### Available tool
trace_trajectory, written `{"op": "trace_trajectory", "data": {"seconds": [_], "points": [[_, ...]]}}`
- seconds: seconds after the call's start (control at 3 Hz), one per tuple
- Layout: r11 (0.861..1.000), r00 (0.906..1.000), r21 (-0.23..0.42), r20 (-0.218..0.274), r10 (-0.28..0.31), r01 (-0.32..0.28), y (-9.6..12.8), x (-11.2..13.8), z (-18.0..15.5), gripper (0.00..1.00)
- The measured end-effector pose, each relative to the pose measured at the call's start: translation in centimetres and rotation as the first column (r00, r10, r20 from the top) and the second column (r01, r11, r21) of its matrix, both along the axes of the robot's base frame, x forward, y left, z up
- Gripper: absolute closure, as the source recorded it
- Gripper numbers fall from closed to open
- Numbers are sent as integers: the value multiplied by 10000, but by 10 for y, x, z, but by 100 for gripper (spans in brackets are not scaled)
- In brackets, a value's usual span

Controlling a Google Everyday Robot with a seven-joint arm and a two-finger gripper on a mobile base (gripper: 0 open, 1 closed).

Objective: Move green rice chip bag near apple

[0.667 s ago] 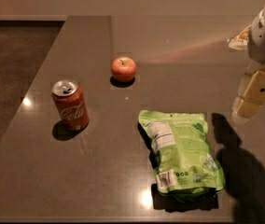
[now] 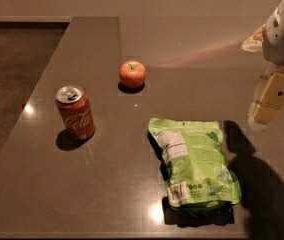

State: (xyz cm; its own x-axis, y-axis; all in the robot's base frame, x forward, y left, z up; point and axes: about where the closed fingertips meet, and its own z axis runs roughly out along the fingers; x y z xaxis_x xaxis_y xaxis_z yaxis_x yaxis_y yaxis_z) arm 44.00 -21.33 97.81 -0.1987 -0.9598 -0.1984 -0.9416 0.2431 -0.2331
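While green rice chip bag (image 2: 194,166) lies flat at near right of counter (image 2: 107,184), apple (image 2: 132,73) sits well apart, far and left. Red can (image 2: 75,112) stands at left. Gripper (image 2: 266,111) hovers right of bag, above it, not touching; it is wide open. Task not yet begun by my judgement: grasp and carry both left.

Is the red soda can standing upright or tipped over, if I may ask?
Upright: the soda can stands on its base, lid facing up. The gripper hangs far right, away from it.
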Motion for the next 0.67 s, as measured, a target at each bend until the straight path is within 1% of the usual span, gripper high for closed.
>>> {"op": "trace_trajectory", "data": {"seconds": [0.33, 0.67], "points": [[9949, 9949, 104, -54, 1005, -1004, 15, -14, -6, 0], [9594, 9591, 108, -238, 2821, -2819, 31, -35, -22, 0]]}}
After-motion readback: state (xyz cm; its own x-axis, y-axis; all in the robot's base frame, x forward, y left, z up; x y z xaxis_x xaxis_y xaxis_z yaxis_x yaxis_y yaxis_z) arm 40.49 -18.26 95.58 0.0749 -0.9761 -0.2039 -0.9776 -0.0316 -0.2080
